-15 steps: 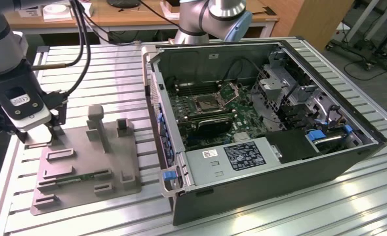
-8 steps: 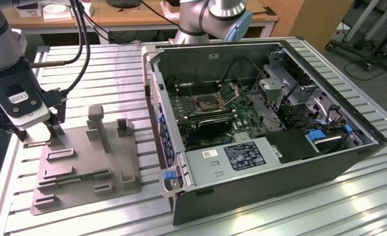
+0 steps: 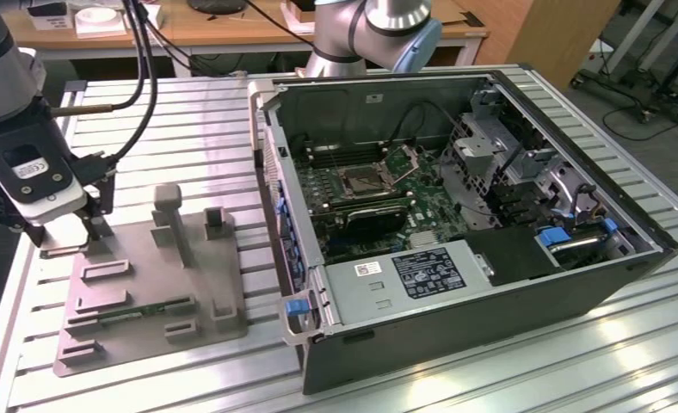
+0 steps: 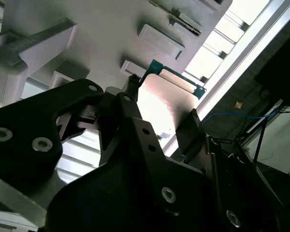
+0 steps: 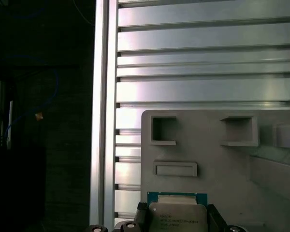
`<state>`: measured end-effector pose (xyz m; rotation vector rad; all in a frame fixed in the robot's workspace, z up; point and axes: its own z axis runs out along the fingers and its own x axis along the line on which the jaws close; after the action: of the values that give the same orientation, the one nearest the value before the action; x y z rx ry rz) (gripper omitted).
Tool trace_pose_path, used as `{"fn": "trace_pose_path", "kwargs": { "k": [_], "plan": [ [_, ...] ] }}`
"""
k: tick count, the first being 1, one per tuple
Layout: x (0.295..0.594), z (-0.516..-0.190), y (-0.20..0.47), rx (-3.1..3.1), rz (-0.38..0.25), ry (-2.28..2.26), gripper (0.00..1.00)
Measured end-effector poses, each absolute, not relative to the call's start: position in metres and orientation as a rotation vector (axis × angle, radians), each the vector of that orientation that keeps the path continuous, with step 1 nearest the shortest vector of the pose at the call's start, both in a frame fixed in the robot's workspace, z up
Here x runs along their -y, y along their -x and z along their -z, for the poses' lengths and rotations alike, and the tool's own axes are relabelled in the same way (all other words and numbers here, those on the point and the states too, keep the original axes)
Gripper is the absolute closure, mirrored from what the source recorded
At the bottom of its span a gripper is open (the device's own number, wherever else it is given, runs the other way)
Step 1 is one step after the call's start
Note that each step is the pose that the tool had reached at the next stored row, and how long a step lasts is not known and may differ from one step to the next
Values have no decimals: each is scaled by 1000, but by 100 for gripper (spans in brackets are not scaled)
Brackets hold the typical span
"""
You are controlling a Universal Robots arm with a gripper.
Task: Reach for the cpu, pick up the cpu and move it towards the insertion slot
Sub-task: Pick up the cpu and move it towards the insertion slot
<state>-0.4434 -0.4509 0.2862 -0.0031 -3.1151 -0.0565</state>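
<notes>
The cpu [image 5: 177, 215], a flat square chip with a silvery top and a teal rim, sits between the two dark fingers [image 5: 141, 218] of my gripper [image 5: 177, 220] in both wrist views. The fingers press against its opposite sides. In the second wrist view the cpu [image 4: 166, 94] shows pale and glaring in front of the gripper [image 4: 162, 105]. In the exterior view my gripper [image 3: 90, 231] hangs low over the far corner of the grey fixture plate [image 3: 144, 284] on the exterior view's left. The chip is off the plate. The insertion slot [image 3: 362, 181] lies inside the open computer case, its bracket raised.
The open computer case [image 3: 465, 215] stands on the slatted metal table [image 3: 545, 370] at the exterior view's right. The fixture plate carries upright posts [image 3: 169, 211] and a green memory strip [image 3: 144, 310]. The table's edge [image 5: 102, 121] runs close beside the chip. Another arm's base [image 3: 373, 34] stands behind the case.
</notes>
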Motion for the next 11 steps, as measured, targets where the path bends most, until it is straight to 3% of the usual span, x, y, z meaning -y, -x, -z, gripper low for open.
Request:
{"fn": "trace_pose_path", "kwargs": {
  "k": [11],
  "plan": [
    [451, -295, 443, 3115, 56, 3, 45]
  ]
}}
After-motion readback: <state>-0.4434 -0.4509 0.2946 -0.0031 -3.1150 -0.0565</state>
